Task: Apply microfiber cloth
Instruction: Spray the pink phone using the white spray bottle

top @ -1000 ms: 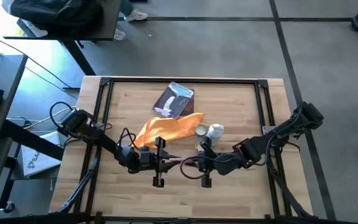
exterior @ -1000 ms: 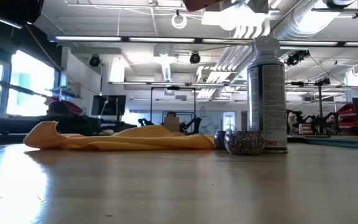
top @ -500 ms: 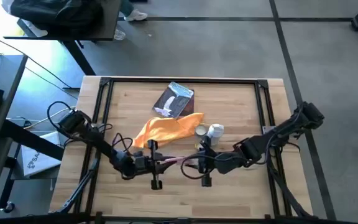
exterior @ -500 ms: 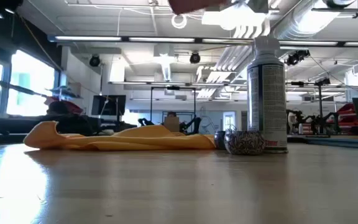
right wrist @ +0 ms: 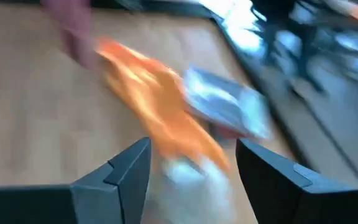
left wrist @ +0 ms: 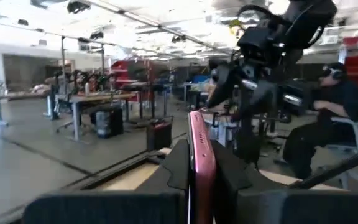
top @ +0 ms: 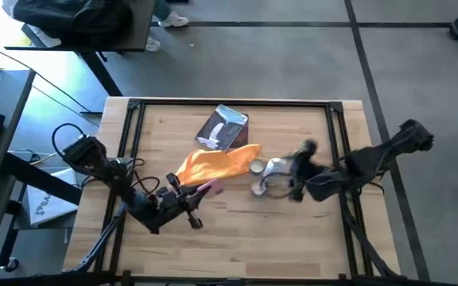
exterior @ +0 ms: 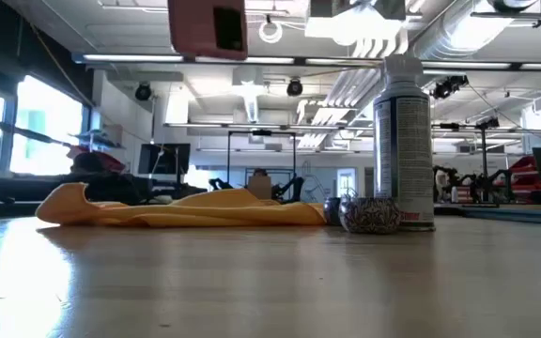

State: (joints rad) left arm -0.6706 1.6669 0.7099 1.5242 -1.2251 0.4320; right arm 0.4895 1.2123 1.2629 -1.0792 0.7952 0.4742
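The orange-yellow microfiber cloth (top: 213, 164) lies crumpled on the table's middle (exterior: 195, 208), with no gripper touching it. It shows blurred in the right wrist view (right wrist: 160, 106). My left gripper (top: 191, 197) hovers near the cloth's near-left side, shut on a flat pink slab (top: 210, 188) that also shows high in the low view (exterior: 208, 27). My right gripper (top: 273, 184) is open (right wrist: 191, 177), just right of the cloth beside a white spray can (top: 275, 168). My left gripper pinches the pink slab's two flat faces (left wrist: 201, 163) between its two fingers, which come from the table's left. The slab shows edge-on, stands out beyond the fingertips toward the cloth, and hangs clear of the table. My right gripper: I cannot tell whether it touches the spray can.
A grey-blue and white packet (top: 225, 127) lies beyond the cloth. A small round tin (exterior: 369, 214) sits by the spray can (exterior: 404, 141). Black rails (top: 133, 143) frame the table. A seated person (left wrist: 334, 124) shows beyond the table.
My right gripper has opened, let go of the pink slab and swung toward the table's right and far side, up to the spray can. My left gripper has drawn back toward the left edge and turned, carrying the slab with it.
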